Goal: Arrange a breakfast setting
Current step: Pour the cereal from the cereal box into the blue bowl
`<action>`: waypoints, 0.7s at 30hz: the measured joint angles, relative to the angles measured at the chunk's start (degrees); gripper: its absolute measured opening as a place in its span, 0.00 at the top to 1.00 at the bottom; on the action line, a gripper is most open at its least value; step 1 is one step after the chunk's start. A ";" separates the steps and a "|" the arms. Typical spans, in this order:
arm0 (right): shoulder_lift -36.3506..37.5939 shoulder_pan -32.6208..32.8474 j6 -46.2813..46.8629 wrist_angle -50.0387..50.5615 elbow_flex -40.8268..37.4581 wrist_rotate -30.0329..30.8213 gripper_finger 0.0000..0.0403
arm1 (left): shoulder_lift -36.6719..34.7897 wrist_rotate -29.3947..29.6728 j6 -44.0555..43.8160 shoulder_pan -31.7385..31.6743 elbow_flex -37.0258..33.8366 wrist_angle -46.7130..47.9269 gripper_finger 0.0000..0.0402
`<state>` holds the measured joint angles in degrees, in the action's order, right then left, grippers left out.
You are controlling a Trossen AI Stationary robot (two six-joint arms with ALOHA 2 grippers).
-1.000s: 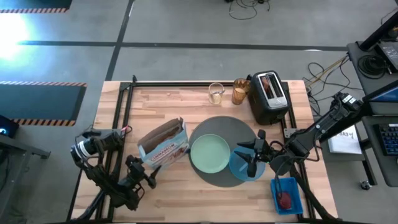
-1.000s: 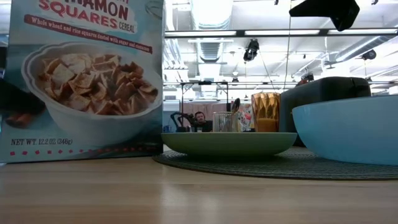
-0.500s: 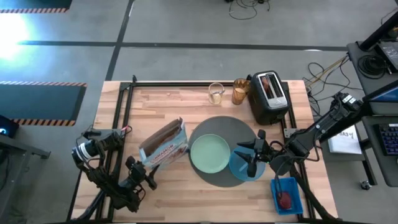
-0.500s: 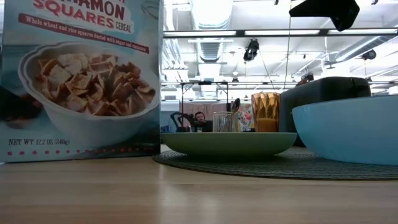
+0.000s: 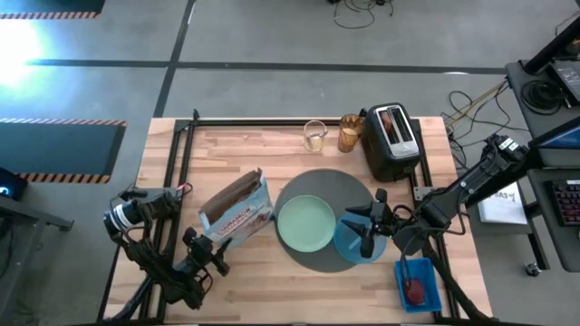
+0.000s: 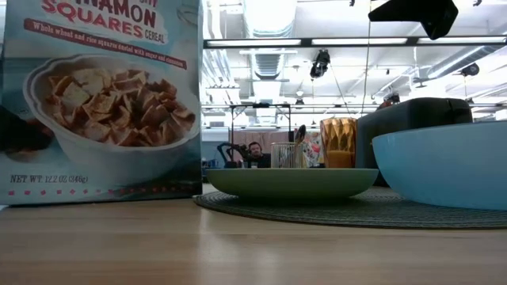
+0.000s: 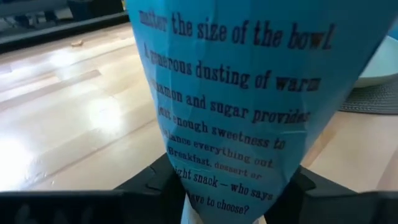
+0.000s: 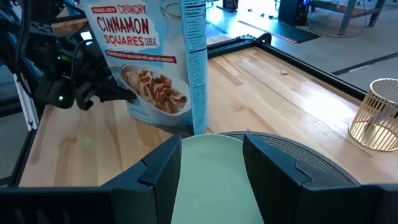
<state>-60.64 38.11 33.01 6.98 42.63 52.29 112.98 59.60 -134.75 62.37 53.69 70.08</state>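
An open cereal box (image 5: 237,210) stands on the wood table left of the round dark-grey mat (image 5: 331,181), with my left gripper (image 5: 216,250) shut on it. On the mat rest the pale green plate (image 5: 304,224) and the blue bowl (image 6: 444,166). My right gripper (image 5: 367,228) hangs open above the bowl and touches nothing. At the far edge stand the amber glass (image 5: 351,134) and a black toaster (image 5: 391,145) with a toast slice (image 5: 390,122) in it. A red food piece (image 5: 415,290) lies in a blue tray. My left gripper pinches the cereal box across its thickness at its narrow side panel (image 7: 236,155), one finger (image 6: 20,131) on the front face and the other behind. The fingers come almost level from the table's near left. The box stands with its bottom on the table.
A pale ribbed cup (image 5: 314,136) stands beside the amber glass. The blue tray (image 5: 403,272) sits at the near right corner. A black frame rail (image 5: 272,120) runs along the far edge. Bare wood lies left of and in front of the box.
My left gripper has closed on the cereal box. The box has shifted slightly toward the table's left edge and stays standing. My right gripper has kept still.
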 joint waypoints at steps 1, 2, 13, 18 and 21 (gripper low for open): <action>0.00 -0.02 0.00 0.00 0.00 0.00 0.59 | -0.35 -0.29 -0.04 0.00 0.11 -0.01 0.63; 0.00 -0.01 -0.01 0.00 0.00 0.02 0.59 | -0.58 -0.53 -0.10 0.00 0.29 -0.01 0.63; 0.00 0.00 -0.01 -0.01 0.00 0.01 0.59 | -0.76 -4.11 -0.77 0.07 9.28 11.08 0.75; 0.00 0.00 0.00 0.00 0.00 0.02 0.59 | -0.76 -4.03 0.59 0.07 14.82 17.32 0.74; 0.00 -0.01 0.00 0.00 0.00 0.01 0.59 | -0.76 -5.09 2.39 0.14 18.60 19.36 0.75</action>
<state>-60.64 38.10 33.01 6.98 42.63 52.30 112.22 54.51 -132.36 62.51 72.29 89.44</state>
